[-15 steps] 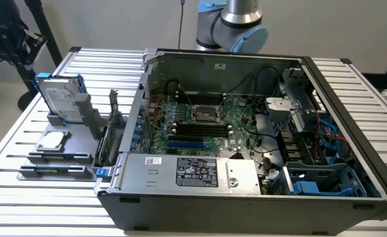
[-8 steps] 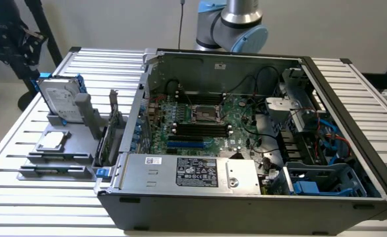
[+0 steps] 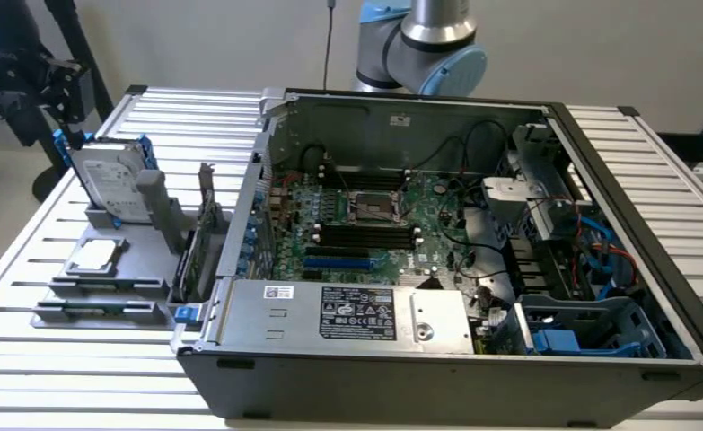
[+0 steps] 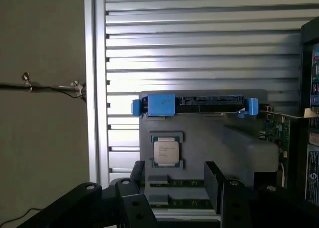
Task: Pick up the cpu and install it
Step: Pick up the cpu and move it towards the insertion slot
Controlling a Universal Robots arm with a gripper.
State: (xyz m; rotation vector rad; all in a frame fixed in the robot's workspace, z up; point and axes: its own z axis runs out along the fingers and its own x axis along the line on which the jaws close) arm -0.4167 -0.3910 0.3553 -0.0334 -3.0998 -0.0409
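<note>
Well apart, with nothing between them, the fingers (image 4: 137, 172) of the tool (image 4: 175, 180) hang over a grey rack (image 4: 214, 138) on the slatted tabletop (image 4: 199, 39). The cpu (image 4: 166, 152) lies flat in its own square pocket of that rack, silver top up and untouched, just beyond the fingertips. Past it, the hard drive (image 4: 194, 104) stands on edge in blue brackets. Nearer the tool, two memory sticks (image 4: 174, 183) lie in parallel slots.

Seen from the exterior view, the rack sits at the left, close beside the open case (image 3: 447, 386), with an upright card (image 3: 204, 224) standing between them. Inside the case the motherboard (image 3: 375, 229) carries a square socket (image 3: 371, 208) near its middle, and a silver power supply (image 3: 351, 310) runs along the near wall. The case has no cover, so the board is exposed from above.

Bare slats stretch from the rack to the tabletop's near edge. In the wrist view the tabletop's side edge runs near the rack, and beyond it are the floor (image 4: 45, 163) and a thin cable (image 4: 45, 86).
</note>
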